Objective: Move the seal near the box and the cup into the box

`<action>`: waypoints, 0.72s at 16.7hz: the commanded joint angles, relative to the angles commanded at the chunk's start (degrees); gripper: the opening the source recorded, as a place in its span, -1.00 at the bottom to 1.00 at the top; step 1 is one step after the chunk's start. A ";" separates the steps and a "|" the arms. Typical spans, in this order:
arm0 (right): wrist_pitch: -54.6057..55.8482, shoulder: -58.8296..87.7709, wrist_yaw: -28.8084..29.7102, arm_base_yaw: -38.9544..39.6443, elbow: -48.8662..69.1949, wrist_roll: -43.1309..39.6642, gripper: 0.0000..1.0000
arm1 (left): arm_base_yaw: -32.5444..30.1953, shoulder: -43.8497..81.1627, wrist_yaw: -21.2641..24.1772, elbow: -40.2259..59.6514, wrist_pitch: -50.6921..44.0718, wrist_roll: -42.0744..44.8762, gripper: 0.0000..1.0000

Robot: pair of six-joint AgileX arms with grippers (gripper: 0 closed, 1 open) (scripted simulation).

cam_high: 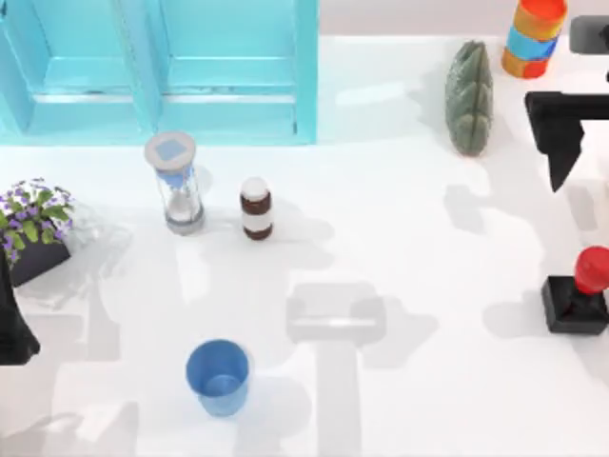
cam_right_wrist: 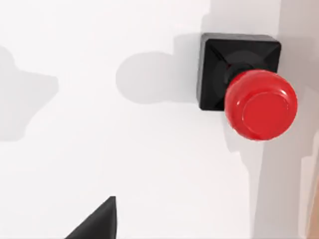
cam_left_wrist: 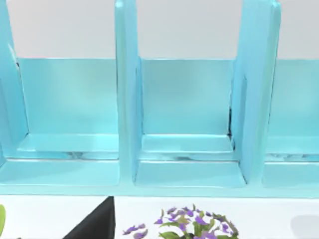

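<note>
cup [cam_high: 218, 377], light blue, stands upright at the lower left-centre of the top view, alone on the white table [cam_high: 400, 248], well apart from the box. seal [cam_high: 580, 293] sits at the right edge, middle height, red knob on a black square base; the right wrist view gives it close from above [cam_right_wrist: 249, 89], knob tilted off the base centre. right gripper [cam_high: 561, 133] hangs at the upper right edge above the seal, apart from it; cannot tell how its jaws stand. left gripper [cam_high: 11, 314] is parked at the left edge beside the flower pot [cam_high: 36, 228]; jaws cannot be told either. mid-frame: hourglass [cam_high: 176, 183] and brown bottle [cam_high: 256, 208] side by side. farthest: turquoise box [cam_high: 162, 105] at upper left; the left wrist view shows its open compartments [cam_left_wrist: 187, 149] with flowers [cam_left_wrist: 192, 224] below. green ridged object [cam_high: 469, 97] and striped cylinder [cam_high: 535, 36] at upper right.
</note>
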 joint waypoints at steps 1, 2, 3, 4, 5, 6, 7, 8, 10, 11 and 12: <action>0.43 1.50 0.03 2.37 1.31 2.45 1.00 | 0.00 0.00 0.00 0.00 0.00 0.00 1.00; 0.83 3.17 0.05 5.24 2.70 5.39 1.00 | 0.00 0.00 0.00 0.00 0.00 0.00 1.00; 1.16 5.20 0.03 8.54 4.19 8.66 1.00 | 0.00 0.00 0.00 0.00 0.00 0.00 1.00; 1.50 7.44 -0.02 11.94 5.70 11.96 1.00 | 0.00 0.00 0.00 0.00 0.00 0.00 1.00; 1.91 9.76 -0.11 15.54 7.26 15.38 1.00 | 0.00 0.00 0.00 0.00 0.00 0.00 1.00; 2.47 12.03 -0.15 19.34 8.94 19.02 1.00 | 0.00 0.00 0.00 0.00 0.00 0.00 1.00; 3.16 14.20 -0.11 23.08 10.67 22.72 1.00 | 0.00 0.00 0.00 0.00 0.00 0.00 1.00; 3.88 16.31 -0.05 26.65 12.33 26.33 1.00 | 0.00 0.00 0.00 0.00 0.00 0.00 1.00; 5.20 20.21 -0.08 33.89 15.16 33.85 1.00 | 0.00 0.00 0.00 0.00 0.00 0.00 1.00; 5.75 21.94 -0.12 36.91 16.35 36.96 1.00 | 0.00 0.00 0.00 0.00 0.00 0.00 1.00; 6.17 23.51 -0.16 39.39 17.34 39.53 1.00 | 0.00 0.00 0.00 0.00 0.00 0.00 1.00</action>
